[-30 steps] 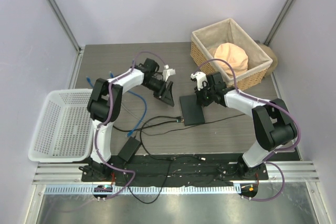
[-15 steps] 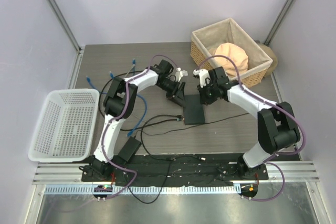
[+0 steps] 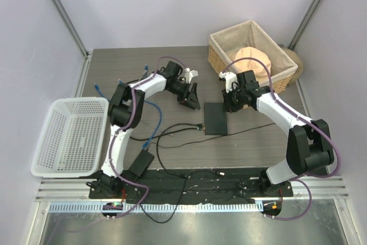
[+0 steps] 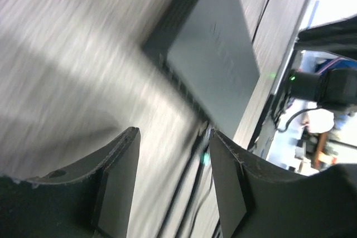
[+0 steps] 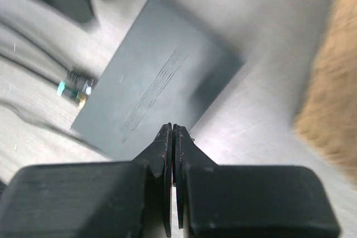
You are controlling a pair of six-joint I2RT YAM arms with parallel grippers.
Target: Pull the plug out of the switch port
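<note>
Standing at far left, white basket [image 3: 69, 136]: a perforated plastic tray on the left edge of the table [image 3: 258, 142], well apart from the switch [image 3: 215, 117].
Blue cables [image 3: 152, 110]: loose strands lying on the table between the white basket and the switch.
Power adapter [image 3: 140, 164]: a small black brick near the front edge, left of centre, with black leads running from it across the table.
Left gripper [image 4: 173, 135]: its jaws are spread apart with nothing between them. From overhead it hangs just off the switch's far-left corner, apart from the box. In its own wrist view the switch lies ahead of the fingertips, up and to the right. Only table and black cables show in the gap.
Plug [image 3: 201, 125]: seated at the near-left corner of the switch, with a black lead trailing away to the left. In the right wrist view a small green light glows at it, though the picture is blurred there.
Switch: a flat dark-grey box lying flat at mid-table, between the two grippers. Its long sides run away from the arm bases, and its socket edge shows as a blurred row in the left wrist view.
Right gripper [image 5: 172, 132]: its fingers are pressed together and hold nothing. The tips are over the switch near its far-right corner. Whether they touch the lid cannot be told.
Wicker basket [image 3: 269, 87]: at the far right corner of the table, close to the switch. It holds a rounded peach-coloured item [image 3: 252, 62].
</note>
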